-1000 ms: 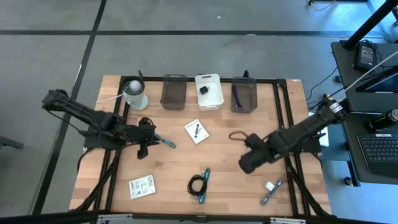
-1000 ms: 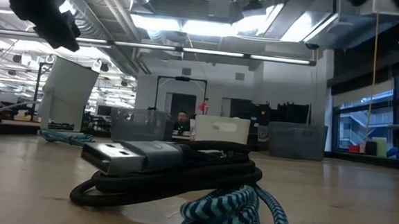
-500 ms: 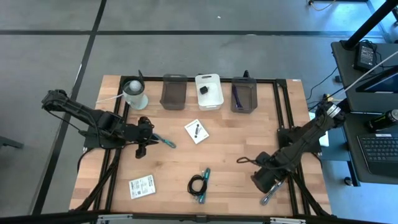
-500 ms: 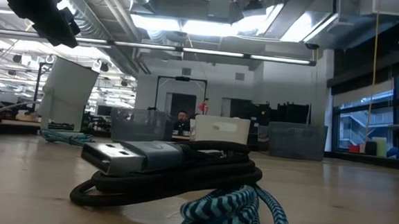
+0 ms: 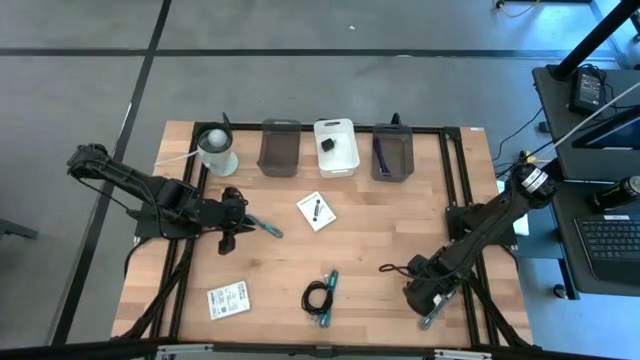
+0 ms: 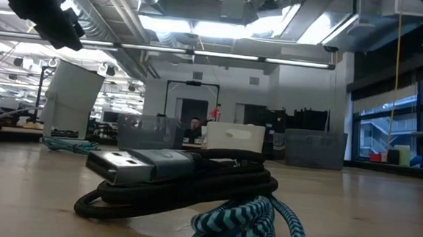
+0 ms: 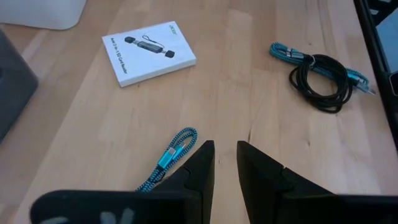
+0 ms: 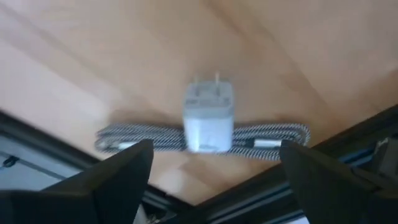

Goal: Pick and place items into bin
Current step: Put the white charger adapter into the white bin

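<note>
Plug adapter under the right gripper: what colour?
White plug adapter, lying on a grey-and-white braided cable; clearest in the right wrist view.
</note>
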Controlling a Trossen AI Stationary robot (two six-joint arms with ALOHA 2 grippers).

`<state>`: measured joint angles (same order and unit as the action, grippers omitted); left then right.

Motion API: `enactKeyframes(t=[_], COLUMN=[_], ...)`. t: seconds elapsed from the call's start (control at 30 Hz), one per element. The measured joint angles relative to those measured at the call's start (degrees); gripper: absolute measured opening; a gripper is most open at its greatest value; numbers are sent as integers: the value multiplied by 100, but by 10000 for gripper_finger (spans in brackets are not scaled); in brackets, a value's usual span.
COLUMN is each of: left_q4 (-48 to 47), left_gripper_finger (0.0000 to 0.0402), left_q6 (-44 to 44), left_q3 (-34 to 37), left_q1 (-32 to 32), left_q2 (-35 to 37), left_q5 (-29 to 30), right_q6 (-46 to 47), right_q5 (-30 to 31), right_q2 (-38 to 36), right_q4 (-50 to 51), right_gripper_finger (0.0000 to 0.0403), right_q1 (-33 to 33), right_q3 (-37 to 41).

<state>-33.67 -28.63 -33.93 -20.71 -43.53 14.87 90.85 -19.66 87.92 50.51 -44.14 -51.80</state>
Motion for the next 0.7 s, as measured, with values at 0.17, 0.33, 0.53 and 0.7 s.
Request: enactKeyframes(t=[0.17, 0.33, 0.53, 0.7], left_q4=[0, 0, 0, 2], left_gripper_finger=[63, 63, 63, 63], left_q6=[-214, -231, -231, -216], left_q3=[0, 0, 1, 0], left_q1=[0, 0, 1, 2], left_q2=[0, 0, 0, 0], left_q5=[2, 39, 44, 46], right_q6=[0, -2, -45, -110], right_q5=[-11, -42, -293, -292], right_q2=[0, 0, 0, 9], right_q4=[-614, -1119, -1186, -1236], right_gripper_finger=[352, 337, 303, 264], right_q1=[0, -4, -7, -5], right_q3=[378, 671, 814, 814])
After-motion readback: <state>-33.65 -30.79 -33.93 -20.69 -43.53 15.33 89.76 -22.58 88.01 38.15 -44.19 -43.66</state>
